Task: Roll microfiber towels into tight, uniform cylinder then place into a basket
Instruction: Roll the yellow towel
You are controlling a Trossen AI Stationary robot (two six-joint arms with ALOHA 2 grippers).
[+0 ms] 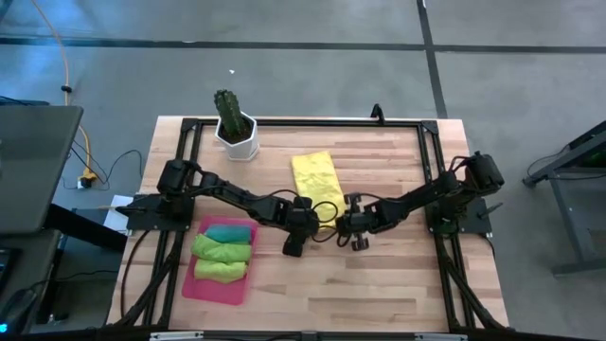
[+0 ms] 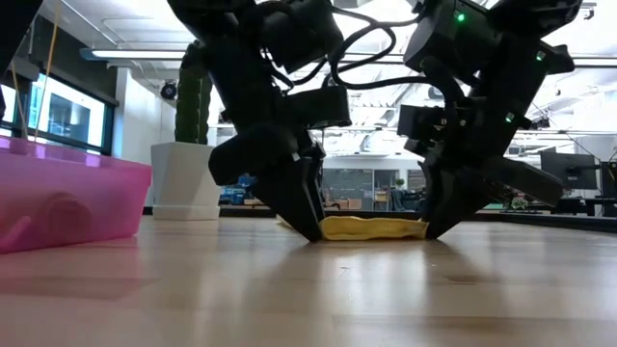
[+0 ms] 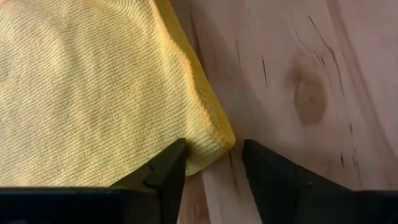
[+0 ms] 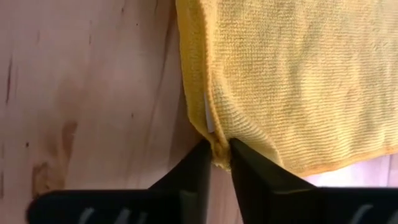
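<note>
A yellow towel (image 1: 314, 178) lies flat on the wooden table, its near end (image 2: 371, 228) between my two grippers. My left gripper (image 3: 211, 165) is open at the towel's near-left corner (image 3: 214, 142), one finger over the cloth and one over bare wood. My right gripper (image 4: 221, 163) is shut on the towel's near-right corner. The pink basket (image 1: 189, 284) at the near left holds a teal roll (image 1: 230, 233), a green roll (image 1: 222, 251) and a lime roll (image 1: 221, 271). My left gripper has one finger (image 3: 168, 168) over the towel's top beside the corner; whether it touches the cloth I cannot tell. My right gripper pinches the towel's near-right corner (image 4: 219, 144) between its two fingers, slanting down from the table's right. Several layers show at the edge. The towel lies flat on the table.
A white pot with a cactus (image 1: 235, 128) stands at the far left, beyond the towel. The basket's pink wall (image 2: 67, 202) rises at the left of the low view. Bare wood (image 1: 379, 284) lies near and right of the grippers.
</note>
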